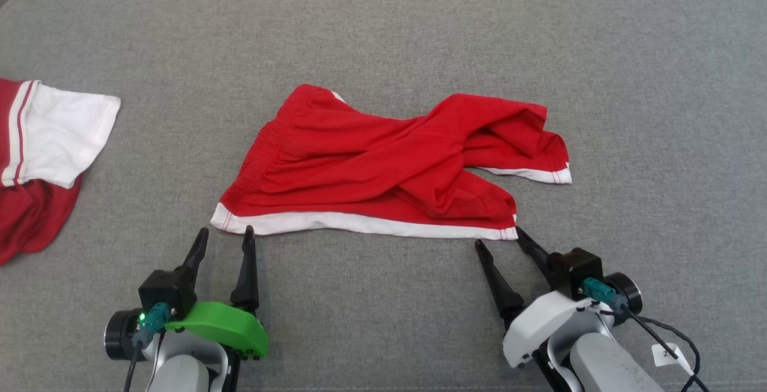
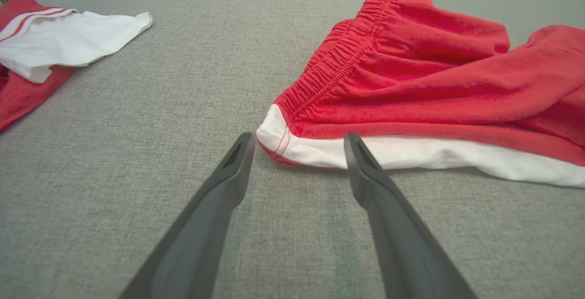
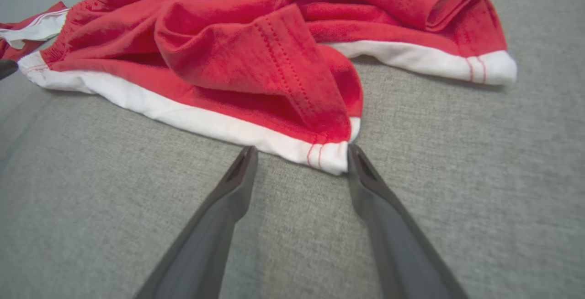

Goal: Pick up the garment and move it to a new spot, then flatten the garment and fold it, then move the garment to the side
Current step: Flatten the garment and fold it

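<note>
Your left end effector point(image 1: 226, 231), right end effector point(image 1: 498, 236): both wide, empty, each bracketing a near hem corner of crumpled red white-trimmed shorts point(image 1: 383, 164).

Tabletop point(image 1: 419, 32): grey woven cloth cover, matt, with a coarse, plainly visible weave.
Shorts point(image 1: 371, 158): soft red cloth, matt and faintly fuzzy, with a gathered elastic waistband.
Hem band point(image 1: 359, 223): smooth white cloth with red stitching at the corners.
Shirt point(image 1: 60, 134): smooth white cloth sleeve with red stripes on darker red cloth.
Left tool point(image 1: 226, 230): dark fingers, matt and smooth, seemingly plastic.
Green cover point(image 1: 222, 323): smooth plastic with a slight gloss.
Right tool point(image 1: 498, 236): the same dark, matt, smooth fingers.
White shell point(image 1: 539, 320): smooth plastic with a soft sheen.
Cable point(image 1: 665, 335): black with a rubbery look.
</note>
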